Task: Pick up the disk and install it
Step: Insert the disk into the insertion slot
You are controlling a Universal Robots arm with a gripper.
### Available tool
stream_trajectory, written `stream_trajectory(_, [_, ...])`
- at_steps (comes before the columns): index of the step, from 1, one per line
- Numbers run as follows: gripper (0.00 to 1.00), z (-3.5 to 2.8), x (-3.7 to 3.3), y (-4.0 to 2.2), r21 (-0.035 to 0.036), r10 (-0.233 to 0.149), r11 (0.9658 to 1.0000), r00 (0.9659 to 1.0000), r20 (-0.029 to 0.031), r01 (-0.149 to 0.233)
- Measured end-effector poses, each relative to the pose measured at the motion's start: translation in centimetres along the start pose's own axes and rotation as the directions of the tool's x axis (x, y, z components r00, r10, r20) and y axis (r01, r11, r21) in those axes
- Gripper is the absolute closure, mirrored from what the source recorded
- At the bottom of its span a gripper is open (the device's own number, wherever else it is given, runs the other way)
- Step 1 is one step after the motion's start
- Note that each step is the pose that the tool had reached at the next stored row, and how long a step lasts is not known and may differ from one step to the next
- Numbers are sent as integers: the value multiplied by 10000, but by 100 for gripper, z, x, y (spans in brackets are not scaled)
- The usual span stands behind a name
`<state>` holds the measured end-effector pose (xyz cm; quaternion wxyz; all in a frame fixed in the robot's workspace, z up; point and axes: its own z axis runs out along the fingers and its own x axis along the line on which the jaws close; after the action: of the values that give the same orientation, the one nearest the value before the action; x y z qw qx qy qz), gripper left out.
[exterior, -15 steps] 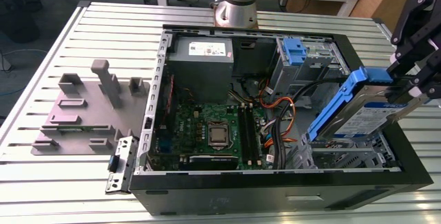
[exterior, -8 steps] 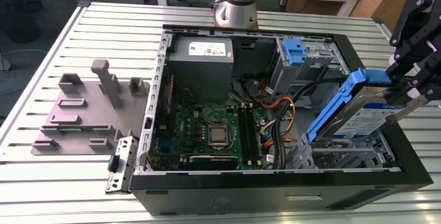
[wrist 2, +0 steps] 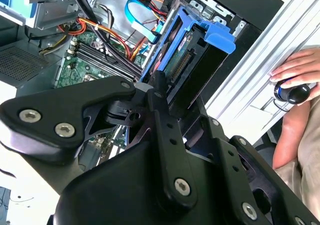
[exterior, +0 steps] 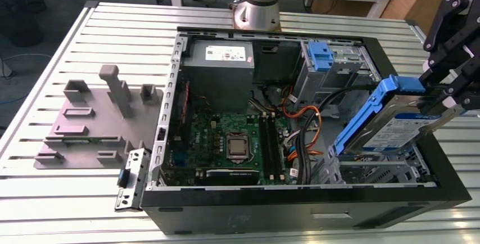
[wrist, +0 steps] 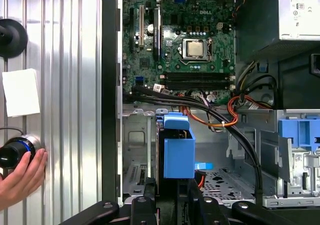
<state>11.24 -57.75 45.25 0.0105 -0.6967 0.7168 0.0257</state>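
Note:
In the exterior view the disk (exterior: 396, 127), silver-grey with a white-and-blue label and blue carrier rails, hangs steeply tilted at the right end of the open computer case (exterior: 300, 207). Its lower end sits in the metal drive cage (exterior: 379, 172). My black gripper (exterior: 441, 104) is shut on the disk's upper end. The first wrist view looks along the disk (wrist: 178, 152) at its blue carrier end, held over the cage floor (wrist: 137, 150) with the gripper (wrist: 172, 197) around it. In the second wrist view the disk (wrist 2: 197, 47) sticks out past the gripper linkage (wrist 2: 160, 92) toward the case.
Orange and black cables (exterior: 307, 117) run beside the cage, next to the motherboard (exterior: 232, 143). A grey power supply (exterior: 221, 58) and an upright blue latch piece (exterior: 320, 56) stand at the back. A grey fixture (exterior: 94, 120) lies on the slatted table. A hand (wrist: 22, 172) rests on a button.

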Motion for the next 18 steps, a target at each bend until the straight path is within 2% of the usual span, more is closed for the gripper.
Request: stream_trajectory(18, [65, 24, 17, -7, 1, 3, 10000, 10000, -4, -3])
